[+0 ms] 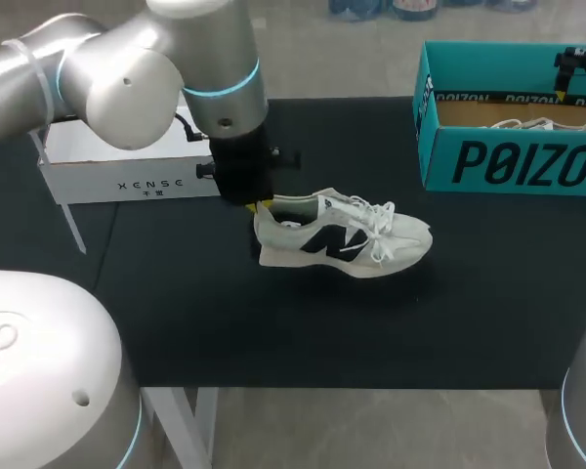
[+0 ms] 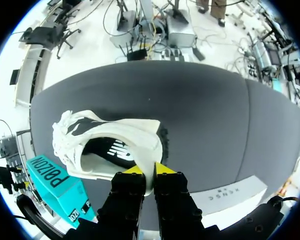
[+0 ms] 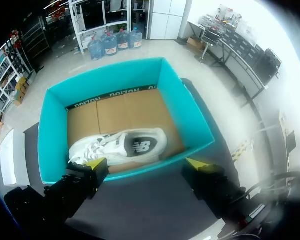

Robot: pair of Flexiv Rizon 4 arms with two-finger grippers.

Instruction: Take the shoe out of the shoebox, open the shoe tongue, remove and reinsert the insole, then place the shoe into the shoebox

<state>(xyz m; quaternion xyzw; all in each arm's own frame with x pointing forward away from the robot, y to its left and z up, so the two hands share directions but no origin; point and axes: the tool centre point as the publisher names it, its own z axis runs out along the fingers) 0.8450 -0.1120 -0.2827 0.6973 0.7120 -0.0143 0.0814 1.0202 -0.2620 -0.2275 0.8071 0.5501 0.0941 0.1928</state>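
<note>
Left jaws: the left gripper point(image 2: 149, 172) is pinched shut on the heel collar of the shoe point(image 2: 115, 145), one yellow tip on each side of the rim.
Right jaws: the right gripper point(image 3: 147, 164) stands wide apart with nothing between its fingers, hanging over the shoebox point(image 3: 180, 110).
Shoe: out of the box, held in the air by its heel above mid-table point(image 1: 273, 322), heel to the left, toe to the right.
Shoebox: open at the far right, with a second shoe point(image 3: 125, 146) lying on its cardboard floor.
White box point(image 1: 117, 161): far left, behind the left arm.
Step, as I read it: the shoe is being moved by its heel to a new place on the table.
Risk: the hold is only on soft collar fabric, so a pull on the tongue or laces might slip the heel free or drag the whole shoe rightwards.
Risk: the laces look tangled over the tongue and could snag a fingertip.
</note>
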